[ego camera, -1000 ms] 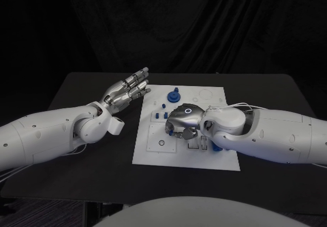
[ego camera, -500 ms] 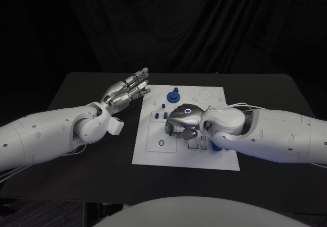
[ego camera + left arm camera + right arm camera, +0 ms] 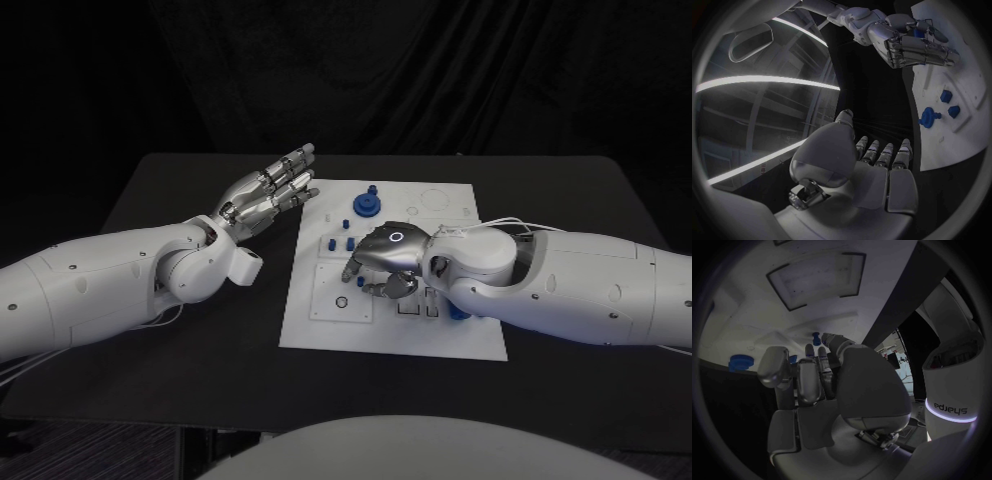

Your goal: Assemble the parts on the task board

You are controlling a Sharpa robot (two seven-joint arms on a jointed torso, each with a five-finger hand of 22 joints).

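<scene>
Head view: right hand (image 3: pixel 382 262) is hovering low over the board (image 3: pixel 389 335), fingers curled, any hold unclear, while left hand (image 3: pixel 268 195) is waiting spread and empty, likely keeping clear.

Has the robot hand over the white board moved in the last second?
Yes, slightly: the right robot hand has opened its fingers a little and barely shifted over the task board.

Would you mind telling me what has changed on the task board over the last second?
The right hand has opened its fingers slightly over the middle of the task board; I cannot tell whether it holds a part. The left hand stays raised and open beside the board's far left corner, and the blue gear has not moved.
</scene>
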